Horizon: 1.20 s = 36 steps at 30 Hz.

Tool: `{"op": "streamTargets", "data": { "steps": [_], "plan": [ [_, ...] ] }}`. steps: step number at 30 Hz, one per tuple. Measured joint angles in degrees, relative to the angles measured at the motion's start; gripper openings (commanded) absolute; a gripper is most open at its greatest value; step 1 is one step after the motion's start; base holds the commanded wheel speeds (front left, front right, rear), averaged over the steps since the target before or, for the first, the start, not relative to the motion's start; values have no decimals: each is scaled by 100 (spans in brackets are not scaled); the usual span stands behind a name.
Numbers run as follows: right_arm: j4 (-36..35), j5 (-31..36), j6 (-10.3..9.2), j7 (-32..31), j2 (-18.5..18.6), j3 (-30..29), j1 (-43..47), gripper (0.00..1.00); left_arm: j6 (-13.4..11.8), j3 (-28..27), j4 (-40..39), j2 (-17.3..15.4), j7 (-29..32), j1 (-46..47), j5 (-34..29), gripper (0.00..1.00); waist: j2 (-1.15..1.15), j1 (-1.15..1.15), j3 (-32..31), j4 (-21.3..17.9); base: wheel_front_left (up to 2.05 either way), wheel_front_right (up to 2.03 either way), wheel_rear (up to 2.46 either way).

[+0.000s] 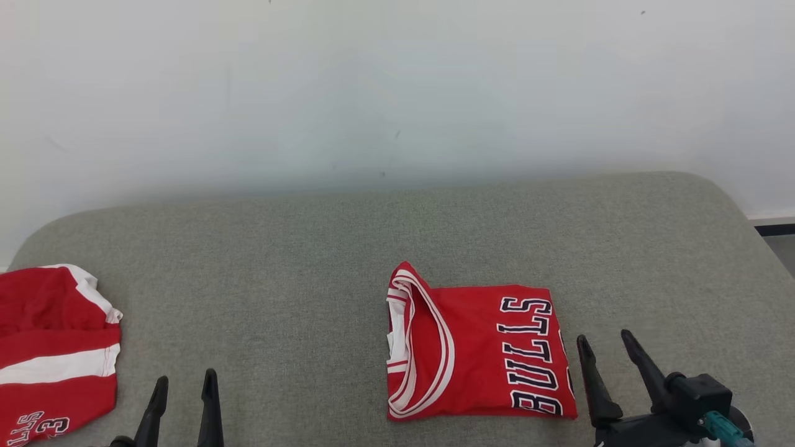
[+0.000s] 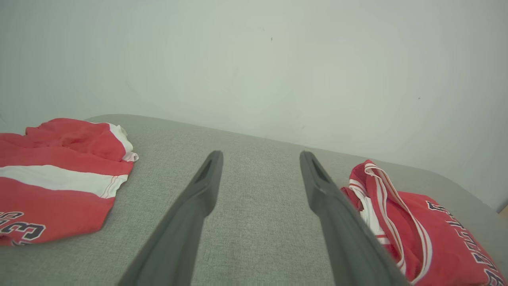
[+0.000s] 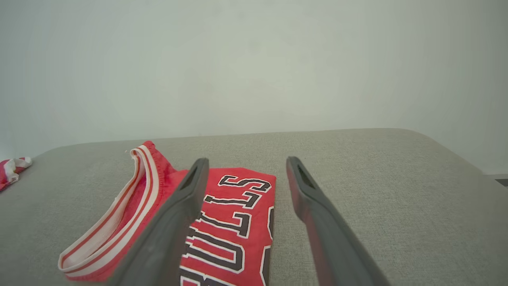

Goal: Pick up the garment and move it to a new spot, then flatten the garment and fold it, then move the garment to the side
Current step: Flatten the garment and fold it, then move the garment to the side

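Right hand (image 1: 602,335) spread wide, empty — beside the folded red BULLS jersey (image 1: 478,354).

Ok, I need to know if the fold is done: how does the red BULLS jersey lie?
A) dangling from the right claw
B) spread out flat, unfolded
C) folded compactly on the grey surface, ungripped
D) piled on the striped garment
C: the jersey lies folded on the grey surface, and the right claw beside it stands open, holding nothing.
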State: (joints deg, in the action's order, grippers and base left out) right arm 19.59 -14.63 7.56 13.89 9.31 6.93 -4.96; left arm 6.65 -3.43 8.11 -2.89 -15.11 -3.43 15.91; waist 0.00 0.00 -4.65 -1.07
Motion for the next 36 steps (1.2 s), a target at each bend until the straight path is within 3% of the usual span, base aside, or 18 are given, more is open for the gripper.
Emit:
{"op": "streamTargets", "data": {
  "steps": [18,36],
  "plan": [
    [-25,-40,0,-74,-260,93,299,100,43,-123,506,0,0,2,-169,100,0,0,-108,-95,0,0,0],
    [-13,8,0,-80,-355,-22,286,100,16,-16,516,0,0,-2,-129,100,0,0,-12,-57,0,0,0]
  ]
}}
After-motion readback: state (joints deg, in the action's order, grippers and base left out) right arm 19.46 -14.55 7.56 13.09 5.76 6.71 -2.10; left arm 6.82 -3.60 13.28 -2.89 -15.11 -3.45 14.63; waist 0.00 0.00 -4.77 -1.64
